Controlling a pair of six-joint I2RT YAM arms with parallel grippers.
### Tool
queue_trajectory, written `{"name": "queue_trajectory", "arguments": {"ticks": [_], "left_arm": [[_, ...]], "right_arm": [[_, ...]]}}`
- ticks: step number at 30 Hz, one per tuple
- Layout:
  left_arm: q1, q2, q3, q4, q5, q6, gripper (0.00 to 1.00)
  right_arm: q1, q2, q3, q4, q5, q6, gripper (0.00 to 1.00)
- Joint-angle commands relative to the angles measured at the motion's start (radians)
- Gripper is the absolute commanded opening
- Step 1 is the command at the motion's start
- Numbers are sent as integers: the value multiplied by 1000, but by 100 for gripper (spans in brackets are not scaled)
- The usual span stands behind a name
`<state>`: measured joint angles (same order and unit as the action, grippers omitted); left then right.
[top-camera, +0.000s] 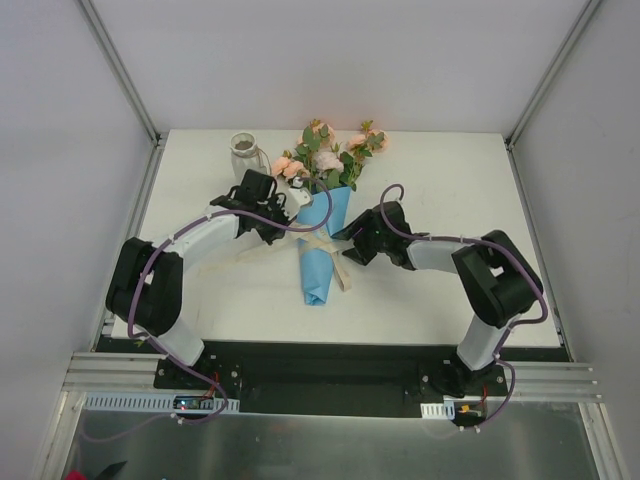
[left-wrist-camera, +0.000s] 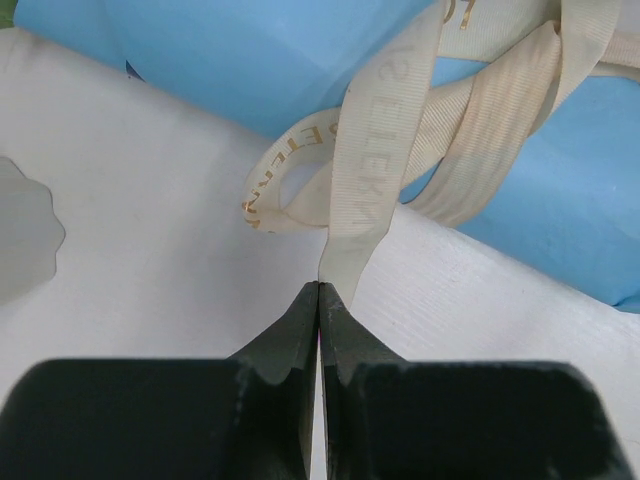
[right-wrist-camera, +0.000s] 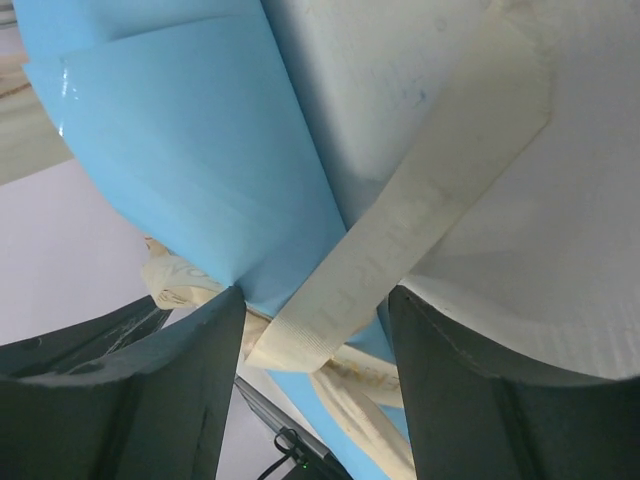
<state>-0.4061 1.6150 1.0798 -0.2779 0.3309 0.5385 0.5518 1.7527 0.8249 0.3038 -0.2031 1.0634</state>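
while your left gripper is clamped on the cream ribbon, the right gripper gapes around its other tail; tying looks unfinished.

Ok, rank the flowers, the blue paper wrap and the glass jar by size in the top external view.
1. flowers and blue paper wrap: too close to rank; the flowers spread wider, the wrap runs longer.
2. glass jar: clearly smallest.

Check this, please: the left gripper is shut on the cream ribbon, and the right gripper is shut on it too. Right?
Not quite. The left gripper is shut on the ribbon, but the right gripper is open: the right wrist view shows its fingers apart, with the ribbon lying between them.
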Motion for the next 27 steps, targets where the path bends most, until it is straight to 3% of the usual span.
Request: {"name": "queue_trajectory", "arguments": {"ticks": [1,3,9,13,23,27], "left_arm": [[-2,-41,-6,-20,-13,-8,0],[-2,-46,-9,-20,-18,-9,0],[0,-67,-15,-21,-44,-15,0],[15,-81,-4,-23,-72,-55,0],[110,-210,17,-33,-250,-176,0],[191,-274,-6,-56,-288,-152,0]], "right_arm": [[10,19,10,78,4,70,59],[10,30,11,101,4,76,55],[11,-10,-10,103,27,50,22],[7,-105,17,-29,56,-40,8],[-33,-383,83,-402,246,-345,2],[-137,-495,71,-502,284,-414,1]]}}
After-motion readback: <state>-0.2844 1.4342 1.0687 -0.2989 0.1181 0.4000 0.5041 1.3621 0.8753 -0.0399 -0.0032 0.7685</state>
